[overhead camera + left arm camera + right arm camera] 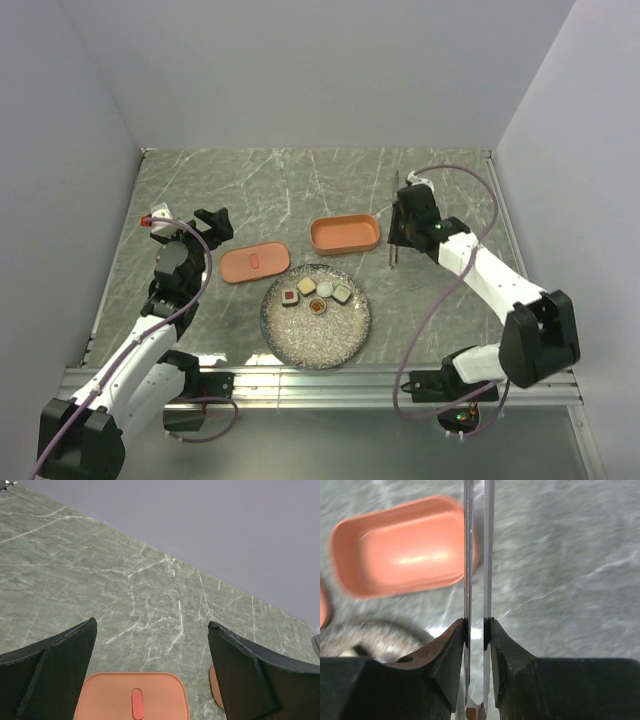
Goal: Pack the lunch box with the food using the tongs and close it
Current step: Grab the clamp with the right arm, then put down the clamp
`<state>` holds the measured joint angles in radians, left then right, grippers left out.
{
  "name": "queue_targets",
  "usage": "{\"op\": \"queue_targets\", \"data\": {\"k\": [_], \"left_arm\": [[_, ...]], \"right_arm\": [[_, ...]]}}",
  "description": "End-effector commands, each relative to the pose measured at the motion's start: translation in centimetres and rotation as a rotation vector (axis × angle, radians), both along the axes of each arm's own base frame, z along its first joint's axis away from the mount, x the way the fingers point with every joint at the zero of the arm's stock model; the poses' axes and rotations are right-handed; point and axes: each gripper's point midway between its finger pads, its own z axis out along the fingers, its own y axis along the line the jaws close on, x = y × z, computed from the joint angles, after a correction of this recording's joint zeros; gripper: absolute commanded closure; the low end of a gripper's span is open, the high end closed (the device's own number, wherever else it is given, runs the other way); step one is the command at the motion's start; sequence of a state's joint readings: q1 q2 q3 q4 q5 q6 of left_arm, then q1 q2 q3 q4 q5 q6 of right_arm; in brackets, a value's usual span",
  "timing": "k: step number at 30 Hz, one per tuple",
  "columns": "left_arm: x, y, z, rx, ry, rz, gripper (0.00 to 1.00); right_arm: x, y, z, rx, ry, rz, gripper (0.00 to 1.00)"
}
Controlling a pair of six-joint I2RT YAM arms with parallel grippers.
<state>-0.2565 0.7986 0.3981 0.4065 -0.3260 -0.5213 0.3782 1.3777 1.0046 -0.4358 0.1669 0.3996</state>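
Observation:
The salmon-orange lunch box point(345, 235) lies open behind the plate, and the right wrist view shows the lunch box point(402, 550) ahead to the left. Its flat lid point(255, 263) with a red mark rests to the left; the lid point(132, 697) lies just below my left gripper point(152, 630), which is wide open and holds nothing. Several food pieces point(315, 295) sit in a row on the plate. My right gripper point(477, 627) is shut on the thin metal tongs point(468, 555), squeezing both arms close together. The tongs point(391, 256) point toward the near side, right of the box.
A round speckled grey plate point(315, 315) holds the food near the front edge; a blurred part of the plate point(365, 635) shows at lower left in the right wrist view. Walls close in the table at the left, back and right. A metal rail point(330, 378) runs along the near edge.

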Motion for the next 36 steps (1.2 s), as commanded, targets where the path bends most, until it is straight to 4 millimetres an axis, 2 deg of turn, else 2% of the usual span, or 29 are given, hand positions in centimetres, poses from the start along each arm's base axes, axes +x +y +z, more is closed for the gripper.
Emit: {"op": "queue_targets", "data": {"k": [1, 2, 4, 8, 12, 16, 19, 22, 25, 31, 36], "left_arm": [[0.2, -0.5, 1.9, -0.031, -0.064, -0.027, 0.01], [0.2, -0.6, 1.9, -0.030, -0.065, -0.030, 0.01], [0.1, -0.6, 2.1, -0.029, -0.068, -0.032, 0.00], [0.0, -0.6, 2.2, -0.029, -0.075, -0.036, 0.00], [0.0, -0.7, 2.3, -0.028, -0.078, -0.041, 0.01], [-0.1, -0.7, 2.4, -0.027, -0.083, -0.044, 0.01], [-0.1, -0.7, 2.5, -0.026, -0.087, -0.045, 0.01], [-0.2, -0.8, 2.6, -0.024, -0.090, -0.048, 0.01], [-0.1, -0.9, 2.5, -0.023, -0.087, -0.054, 0.01], [0.2, -1.1, 2.3, -0.021, -0.081, -0.060, 0.01], [0.2, -1.1, 2.3, -0.023, -0.081, -0.065, 0.01]], "right_arm": [[-1.3, 2.4, 1.9, 0.057, -0.084, 0.093, 0.67], [-2.2, 3.9, 2.7, 0.093, -0.105, 0.148, 0.67], [-3.6, 4.6, 2.0, 0.106, -0.094, 0.185, 0.67], [-5.9, 6.3, 2.6, 0.151, -0.112, 0.232, 0.67], [-9.1, 8.4, 2.4, 0.162, -0.103, 0.311, 0.67], [-12.4, 9.7, 1.7, 0.171, -0.069, 0.382, 0.67], [-14.8, 9.5, 1.2, 0.163, -0.050, 0.397, 0.67], [-16.1, 9.0, 0.7, 0.167, -0.036, 0.389, 0.67], [-17.3, 8.3, 1.5, 0.198, -0.063, 0.396, 0.67], [-18.3, 6.3, 2.4, 0.206, -0.105, 0.366, 0.66], [-18.8, 6.5, 2.2, 0.226, -0.108, 0.399, 0.66]]}}
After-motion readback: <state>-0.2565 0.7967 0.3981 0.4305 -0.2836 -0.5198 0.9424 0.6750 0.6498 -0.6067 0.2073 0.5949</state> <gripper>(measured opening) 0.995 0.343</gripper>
